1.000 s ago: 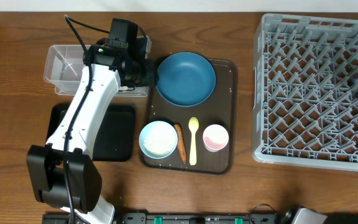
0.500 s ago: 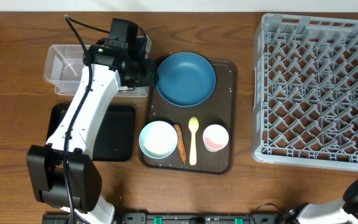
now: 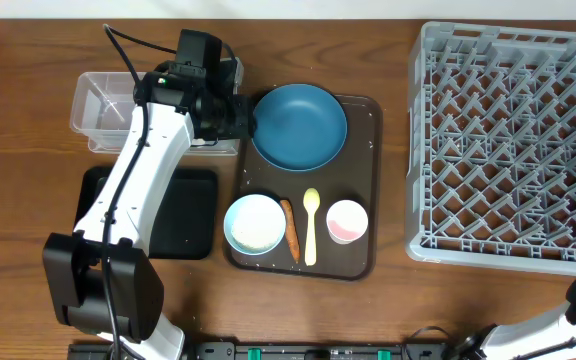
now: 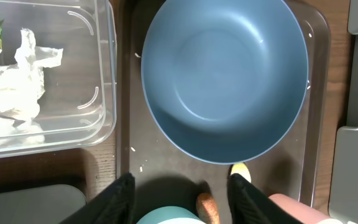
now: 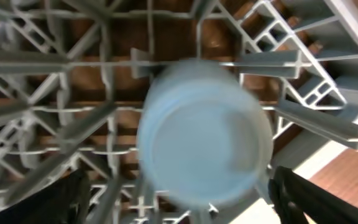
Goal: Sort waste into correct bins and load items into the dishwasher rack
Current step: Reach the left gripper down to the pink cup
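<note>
Now the small blue cup (image 5: 204, 140) sits blurred among the pegs of the dishwasher rack (image 3: 508, 140), near its edge, with the right fingers (image 5: 73, 199) spread wide and clear of it. Across the table, the left fingers (image 4: 120, 199) hang released and empty over the brown tray (image 4: 316, 143), beside the dark-blue plate (image 4: 225, 74).

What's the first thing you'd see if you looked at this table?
The big grey rack on the right catches the eye first, and a small blue cup looks blurry over its pegs. Next comes the dark-blue plate at the back of the brown tray in the middle. The white arm reaches in just left of it.
</note>
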Tool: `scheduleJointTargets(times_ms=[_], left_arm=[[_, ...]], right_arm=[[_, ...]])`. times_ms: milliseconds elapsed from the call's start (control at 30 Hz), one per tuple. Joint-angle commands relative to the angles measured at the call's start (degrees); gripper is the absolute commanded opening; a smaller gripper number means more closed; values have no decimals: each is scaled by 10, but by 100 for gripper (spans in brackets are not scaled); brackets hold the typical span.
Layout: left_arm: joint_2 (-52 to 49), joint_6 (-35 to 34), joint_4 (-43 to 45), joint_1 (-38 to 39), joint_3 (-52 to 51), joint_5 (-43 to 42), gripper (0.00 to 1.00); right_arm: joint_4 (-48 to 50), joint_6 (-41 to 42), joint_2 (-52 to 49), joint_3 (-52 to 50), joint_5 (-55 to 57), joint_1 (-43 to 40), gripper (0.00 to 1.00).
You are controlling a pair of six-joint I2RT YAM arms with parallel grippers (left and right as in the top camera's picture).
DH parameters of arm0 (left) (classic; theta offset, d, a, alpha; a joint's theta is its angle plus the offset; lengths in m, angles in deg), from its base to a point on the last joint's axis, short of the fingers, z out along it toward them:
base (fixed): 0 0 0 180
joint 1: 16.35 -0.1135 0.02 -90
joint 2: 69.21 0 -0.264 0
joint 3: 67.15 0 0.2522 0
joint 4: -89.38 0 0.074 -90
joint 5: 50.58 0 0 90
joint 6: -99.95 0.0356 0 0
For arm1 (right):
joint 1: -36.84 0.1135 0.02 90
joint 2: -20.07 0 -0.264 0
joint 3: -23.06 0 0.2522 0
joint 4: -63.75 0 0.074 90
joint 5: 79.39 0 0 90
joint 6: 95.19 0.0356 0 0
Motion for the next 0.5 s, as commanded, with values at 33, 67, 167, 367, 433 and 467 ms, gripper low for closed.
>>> scheduleJointTargets(times_ms=[33,67,167,367,433,467], left_arm=[[4,6,-8,5,1,7,53],[4,6,-11,9,1,7,53],[4,6,-19,25,1,3,54],[4,7,-46,84,-4,1,56],[4,7,-50,113,-14,1,58],[4,7,-50,126,-18,1,58]], right_arm=[[-9,3,48,43,-33,-4,99],[-11,3,59,49,-38,-3,99],[-9,2,98,56,-112,5,99],[-20,-43,135,56,-321,32,99],[-29,-56,135,53,-339,55,99],[-33,-59,135,50,-336,66,99]])
